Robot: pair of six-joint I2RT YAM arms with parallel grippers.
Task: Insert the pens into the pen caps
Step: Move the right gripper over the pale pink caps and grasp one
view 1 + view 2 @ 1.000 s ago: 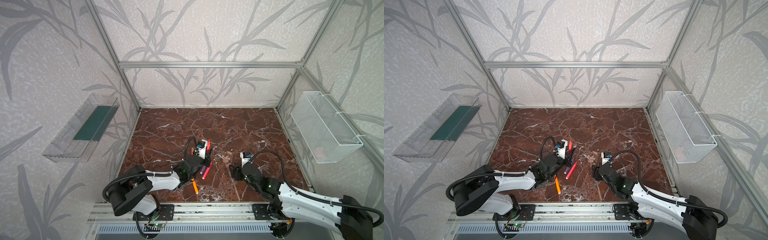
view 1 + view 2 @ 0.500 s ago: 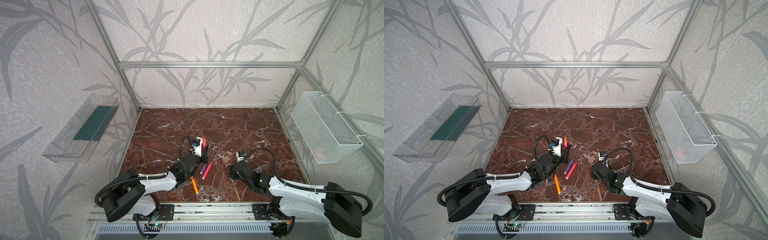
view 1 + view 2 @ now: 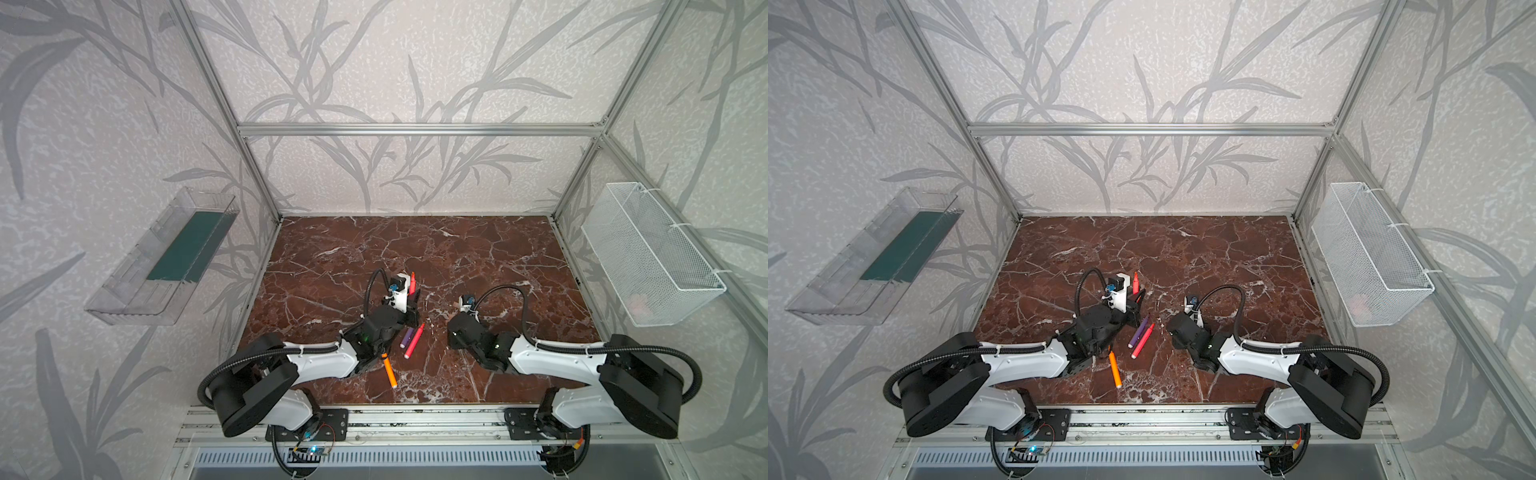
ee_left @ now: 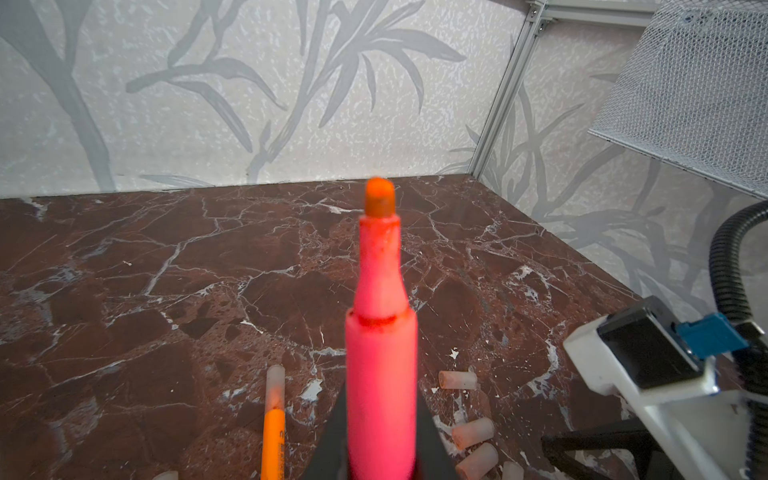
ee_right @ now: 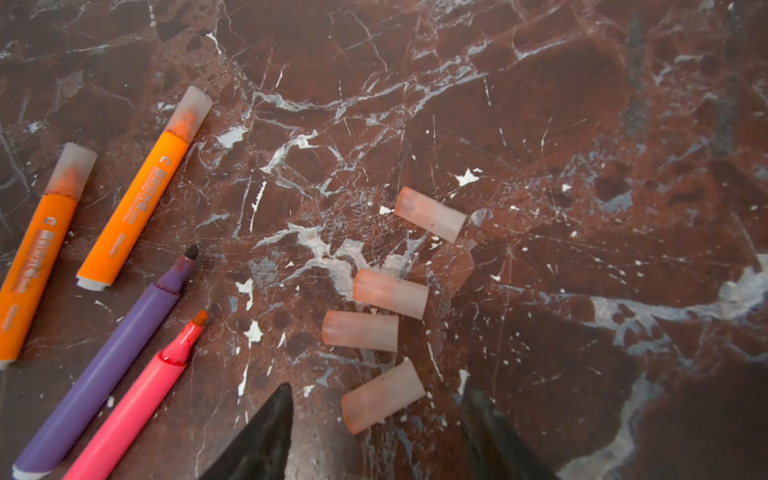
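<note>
My left gripper (image 4: 381,419) is shut on an uncapped pink-red pen (image 4: 381,353), whose tip points away from the camera; in both top views it stands up (image 3: 412,279) (image 3: 1136,281) above the table. My right gripper (image 5: 376,392) hangs open just over the nearest of several loose pen caps (image 5: 382,395) (image 5: 360,330) (image 5: 390,293), its fingers either side of it and not touching. Beside the caps lie an uncapped purple pen (image 5: 108,357), an uncapped pink pen (image 5: 137,399) and two capped orange pens (image 5: 137,187) (image 5: 37,249). In both top views another orange pen (image 3: 389,371) lies nearer the front edge.
The marble table (image 3: 478,257) is walled in by aluminium posts. A clear bin (image 3: 166,257) hangs on the left wall and a white wire basket (image 3: 648,257) on the right wall. The two wrists stand close together over the pens.
The right arm has swung left and a little back, bringing its gripper over the caps. The left gripper, still holding the pink-red pen, has shifted only slightly.
</note>
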